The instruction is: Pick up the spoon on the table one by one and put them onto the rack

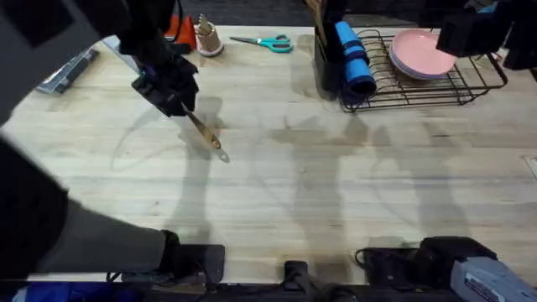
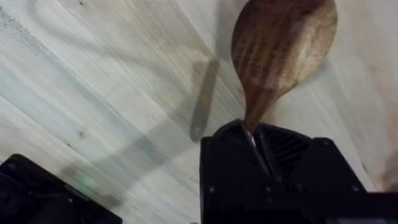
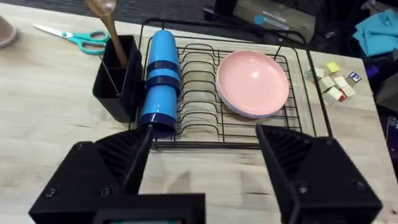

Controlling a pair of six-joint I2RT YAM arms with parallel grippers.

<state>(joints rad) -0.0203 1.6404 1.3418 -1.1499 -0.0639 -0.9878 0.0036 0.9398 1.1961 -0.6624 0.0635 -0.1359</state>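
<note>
1. The left gripper (image 1: 180,99) is over the left part of the table (image 1: 336,193); its black fingers are clamped on the handle of a wooden spoon (image 1: 210,137).
2. In the left wrist view the spoon (image 2: 283,43) runs out from between the fingers (image 2: 292,155), bowl away from the gripper and over the planks; whether the bowl touches the table cannot be told.
3. The right gripper (image 3: 199,168) is near the rack (image 3: 249,134), fingers spread wide, holding nothing.
4. The rack carries a blue cylinder (image 3: 158,78) lying on its wires and a stack of pink plates (image 3: 252,84).
5. A second spoon (image 3: 106,22) stands in the rack's black utensil holder (image 3: 115,78).
6. Teal-handled scissors (image 1: 267,42) lie on the table, left of the rack.
</note>
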